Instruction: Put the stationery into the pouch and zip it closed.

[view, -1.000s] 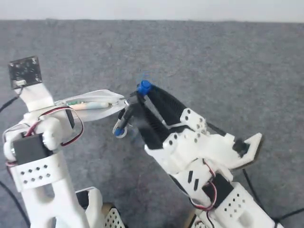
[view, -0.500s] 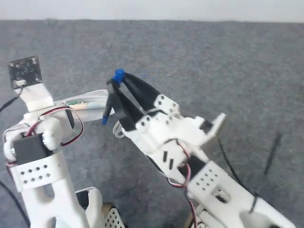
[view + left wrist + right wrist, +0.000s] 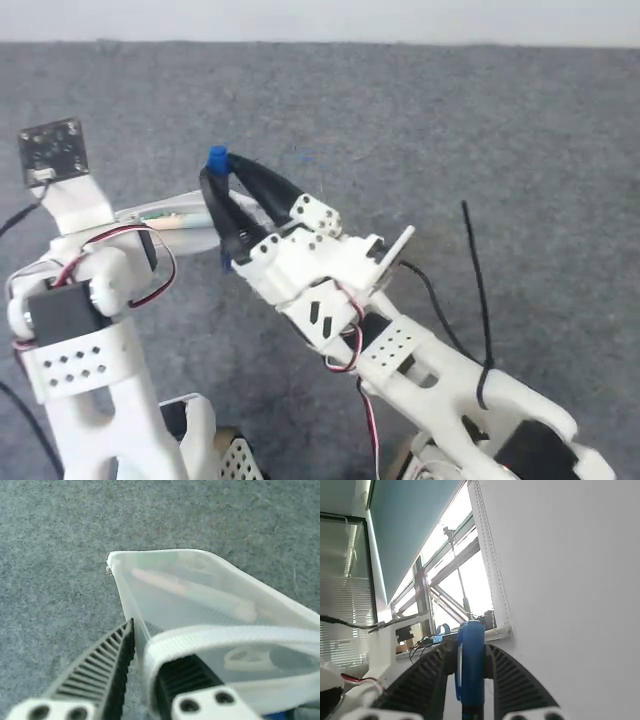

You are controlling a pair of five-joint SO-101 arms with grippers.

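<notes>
**Item 1. Pouch [image 3: 180,205].** Translucent white, zip type. It sits toward the left edge of the grey worktop [image 3: 470,120], about midway between the near and far edges. Its zip band is pinched in the left hand [image 3: 146,650], whose two black fingers are clamped together on that rim, one outside the pouch and one under the band. The closed end points away from this hand. It is hard to tell whether the body rests on the worktop or hangs clear.

**Item 2. Contents.** A white-and-orange stick-shaped piece [image 3: 197,594] lies lengthwise inside. A second pale shape [image 3: 247,657] sits nearer the mouth, too blurred through the pouch wall to name.

**Item 3. Blue pen [image 3: 217,157].** It stands nearly upright, held in the right hand [image 3: 220,172], whose fingers are closed on the barrel just below the top end. In the high view this hand overlaps the pouch's far end, away from the left arm.

**Hidden.** The black fingers cover most of the barrel, and only the top end and a fleck of blue below the fingers are visible. It cannot be made out whether the lower end is inside the pouch.

**Change.** A second ago the right hand held the pen nearer the middle of the worktop, just off the pouch's end. It has since swung toward the left edge and now overlaps the pouch. The left hand and pouch have not shifted.
</notes>
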